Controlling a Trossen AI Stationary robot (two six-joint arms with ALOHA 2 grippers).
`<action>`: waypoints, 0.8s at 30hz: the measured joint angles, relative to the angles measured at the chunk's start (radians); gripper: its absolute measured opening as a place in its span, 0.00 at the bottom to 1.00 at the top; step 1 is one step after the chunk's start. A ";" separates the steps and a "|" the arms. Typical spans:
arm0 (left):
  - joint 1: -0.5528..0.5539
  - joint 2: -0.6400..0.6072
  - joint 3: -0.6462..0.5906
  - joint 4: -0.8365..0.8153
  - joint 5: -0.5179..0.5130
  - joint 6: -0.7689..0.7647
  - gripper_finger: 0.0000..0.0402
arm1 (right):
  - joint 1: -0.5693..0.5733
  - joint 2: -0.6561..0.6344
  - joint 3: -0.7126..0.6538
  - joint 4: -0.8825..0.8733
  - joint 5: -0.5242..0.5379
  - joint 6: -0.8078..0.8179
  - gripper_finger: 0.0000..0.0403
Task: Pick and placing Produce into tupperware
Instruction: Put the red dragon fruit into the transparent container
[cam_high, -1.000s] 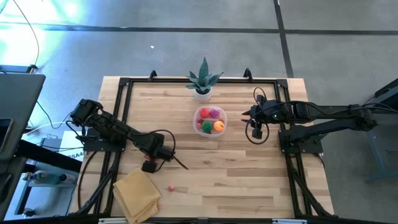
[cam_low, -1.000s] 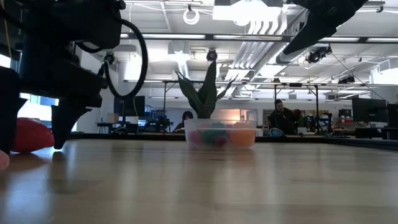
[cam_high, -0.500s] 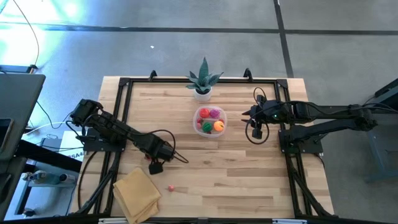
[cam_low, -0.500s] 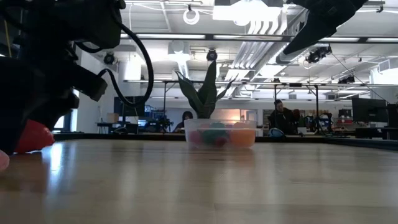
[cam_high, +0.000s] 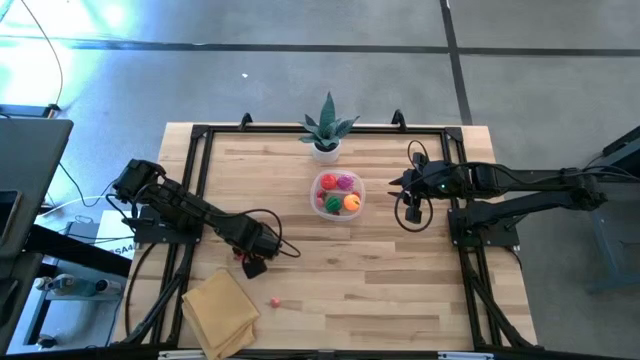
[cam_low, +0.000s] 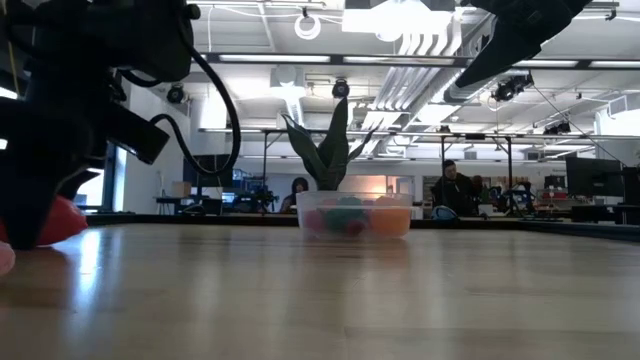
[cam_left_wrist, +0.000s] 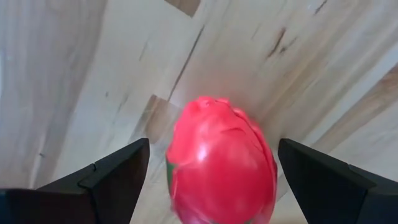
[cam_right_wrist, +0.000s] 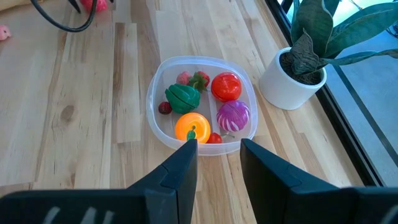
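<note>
We scanned every view and found no writing we could read except "SA4" on a white label at the table's left edge: no other label, brand, number or sign on anything in sight.

Toy produce and clear tub on the wooden table

A glossy red toy fruit (cam_left_wrist: 221, 163) lies between the open left gripper's (cam_left_wrist: 211, 180) fingers; the shallow transparent rounded plastic container (cam_right_wrist: 201, 104), holding red, green, orange and purple pieces, sits just ahead of the right gripper (cam_right_wrist: 217, 165).
</note>
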 joint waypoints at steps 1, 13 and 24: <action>0.000 0.000 0.000 -0.001 -0.005 0.006 0.86 | 0.000 0.000 0.000 0.000 0.000 0.000 0.28; 0.000 0.000 0.000 -0.009 -0.010 0.024 0.70 | 0.000 0.000 0.000 0.000 0.000 0.000 0.28; 0.000 0.000 0.000 -0.009 0.007 0.018 0.58 | 0.000 0.000 0.000 0.000 0.000 0.000 0.28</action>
